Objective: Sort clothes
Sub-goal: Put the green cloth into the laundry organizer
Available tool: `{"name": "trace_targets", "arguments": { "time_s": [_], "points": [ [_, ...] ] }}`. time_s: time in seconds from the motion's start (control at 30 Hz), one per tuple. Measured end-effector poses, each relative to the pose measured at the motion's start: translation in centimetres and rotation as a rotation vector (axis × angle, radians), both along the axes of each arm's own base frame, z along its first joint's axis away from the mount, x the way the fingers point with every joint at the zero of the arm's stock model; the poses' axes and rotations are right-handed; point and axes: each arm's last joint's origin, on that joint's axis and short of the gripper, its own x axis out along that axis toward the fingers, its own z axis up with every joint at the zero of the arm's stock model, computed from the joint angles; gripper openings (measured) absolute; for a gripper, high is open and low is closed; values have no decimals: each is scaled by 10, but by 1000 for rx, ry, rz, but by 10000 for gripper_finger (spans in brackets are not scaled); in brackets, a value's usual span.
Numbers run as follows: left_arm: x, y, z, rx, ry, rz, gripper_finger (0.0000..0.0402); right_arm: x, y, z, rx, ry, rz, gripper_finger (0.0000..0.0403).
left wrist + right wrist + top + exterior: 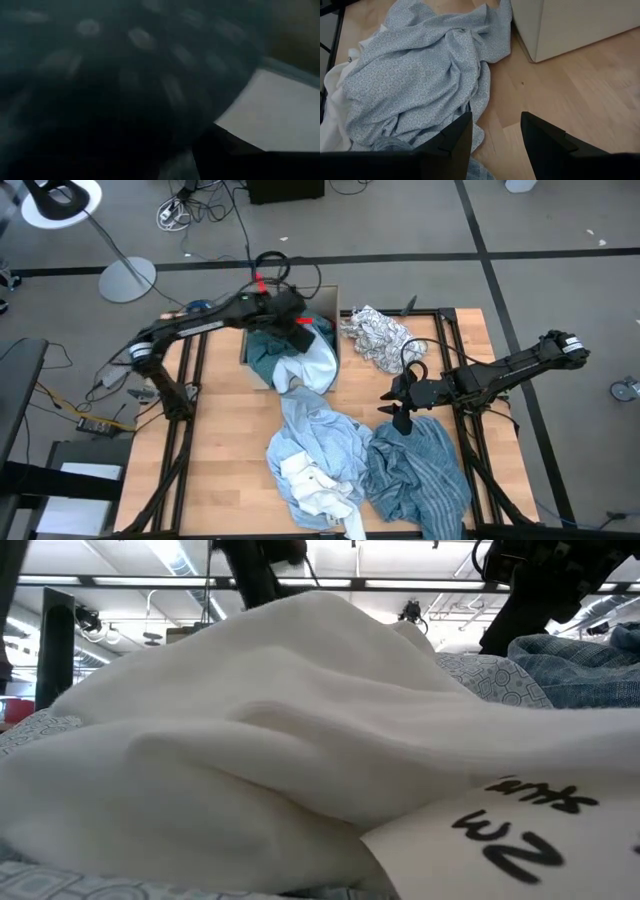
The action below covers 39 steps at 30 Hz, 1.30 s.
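Note:
A tan box [332, 298] at the table's far middle holds teal [262, 352] and white clothes. My left gripper [297, 318] is down in the box among them; its wrist view shows dark spotted cloth [125, 75] close up and a light patch at the right. A light blue garment [318, 435] lies over the box's near edge and onto the table. A white garment [312, 485] and a grey-blue striped one [420, 470] lie near the front. A white garment with black pattern [378, 335] lies right of the box. My right gripper [495, 120] is open above bare wood, between the light blue and striped garments.
The white garment [280, 720] fills the low view, with a paper label [520, 840] in front. Bare wood [225, 430] shows left of the pile and between the box and my right gripper [402, 418]. Dark rails [445, 350] run along the table.

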Motion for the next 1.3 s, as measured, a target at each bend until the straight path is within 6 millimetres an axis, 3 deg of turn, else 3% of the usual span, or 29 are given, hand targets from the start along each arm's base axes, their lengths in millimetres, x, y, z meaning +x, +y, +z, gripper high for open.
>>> {"name": "trace_targets", "arguments": {
  "time_s": [0.33, 0.4, 0.53, 0.7, 0.87, 1.07, 1.17, 1.3],
  "points": [
    [29, 47, -115, -217, 243, 75, 99, 0, 0, 0, 0, 0, 0, 169],
    [31, 50, -126, -234, 268, 75, 99, 0, 0, 0, 0, 1, 0, 169],
    [32, 51, -131, -228, 279, 61, 99, 0, 0, 0, -2, 1, 2, 169],
    [31, 51, -104, -184, 278, 35, 99, 0, 0, 0, -2, 1, 2, 169],
    [21, 42, -41, -86, 157, 33, 99, 0, 0, 0, -2, 1, 2, 169],
    [-10, 23, 17, -83, 50, 90, 99, 0, 0, 0, -5, 1, 5, 169],
    [-24, 15, 30, -125, 36, 121, 99, 0, 0, 0, -5, 2, 5, 169],
    [-27, 9, 28, -212, 55, 102, 99, 0, 0, 0, -5, 1, 5, 169]
  ]
}}
